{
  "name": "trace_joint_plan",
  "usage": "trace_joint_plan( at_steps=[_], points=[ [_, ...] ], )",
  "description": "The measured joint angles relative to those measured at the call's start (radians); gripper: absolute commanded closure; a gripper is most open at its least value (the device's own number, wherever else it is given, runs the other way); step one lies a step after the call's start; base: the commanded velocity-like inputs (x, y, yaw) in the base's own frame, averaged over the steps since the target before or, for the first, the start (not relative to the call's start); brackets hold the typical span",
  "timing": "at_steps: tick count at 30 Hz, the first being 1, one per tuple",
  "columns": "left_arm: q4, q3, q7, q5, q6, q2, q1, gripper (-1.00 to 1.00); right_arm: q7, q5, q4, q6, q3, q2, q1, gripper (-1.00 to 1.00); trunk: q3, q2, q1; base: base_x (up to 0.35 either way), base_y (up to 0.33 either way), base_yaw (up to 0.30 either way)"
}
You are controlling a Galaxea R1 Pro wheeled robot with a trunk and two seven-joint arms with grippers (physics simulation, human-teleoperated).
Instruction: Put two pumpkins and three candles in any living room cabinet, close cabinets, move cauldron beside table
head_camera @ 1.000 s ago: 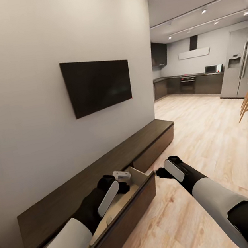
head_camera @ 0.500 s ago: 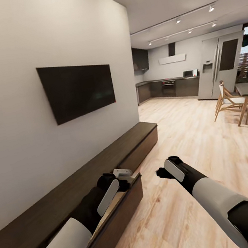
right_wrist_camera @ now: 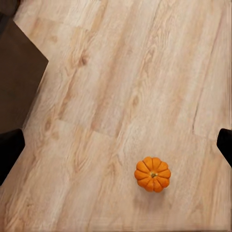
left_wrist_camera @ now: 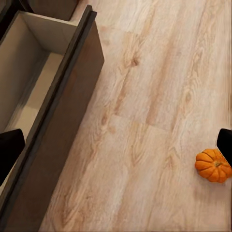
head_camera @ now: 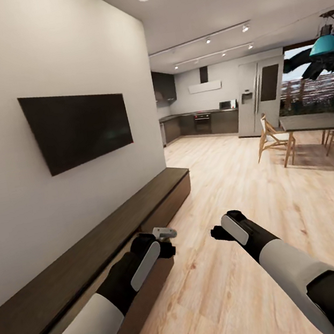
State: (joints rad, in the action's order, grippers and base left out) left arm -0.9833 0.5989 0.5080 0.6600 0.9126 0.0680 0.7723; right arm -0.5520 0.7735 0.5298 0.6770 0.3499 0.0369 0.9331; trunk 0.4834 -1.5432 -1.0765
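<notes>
Both pincers hang spread and empty: left pincer (head_camera: 168, 237) above the cabinet (head_camera: 95, 255), whose drawer (left_wrist_camera: 34, 92) gapes. A pumpkin (right_wrist_camera: 152, 174) sits on the floor (head_camera: 236, 188), near; rolling forward could knock it.

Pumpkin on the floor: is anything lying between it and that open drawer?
Nothing visible: only bare wood floor lies between the pumpkin and the open drawer, whose inside looks empty where it shows.

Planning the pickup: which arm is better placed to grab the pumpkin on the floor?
Probably the right. The pumpkin lies between the open right gripper's fingers, while it sits off to one side of the left gripper.
</notes>
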Motion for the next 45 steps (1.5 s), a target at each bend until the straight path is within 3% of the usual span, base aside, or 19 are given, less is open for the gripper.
trace_joint_plan(
  at_steps=[14,45],
  points=[
    [-0.019,0.001,-0.001,0.000,0.001,0.000,0.000,-1.00,0.000,0.000,0.000,0.000,0.000,-0.001,0.000,-1.00,-0.010,0.000,0.000,-0.020,-0.043,-0.271],
    [-0.019,0.003,0.000,-0.002,0.001,0.000,0.000,-1.00,-0.002,-0.002,-0.002,0.001,-0.020,-0.002,0.000,-1.00,-0.032,0.000,0.000,-0.002,-0.266,-0.271]
  ],
)
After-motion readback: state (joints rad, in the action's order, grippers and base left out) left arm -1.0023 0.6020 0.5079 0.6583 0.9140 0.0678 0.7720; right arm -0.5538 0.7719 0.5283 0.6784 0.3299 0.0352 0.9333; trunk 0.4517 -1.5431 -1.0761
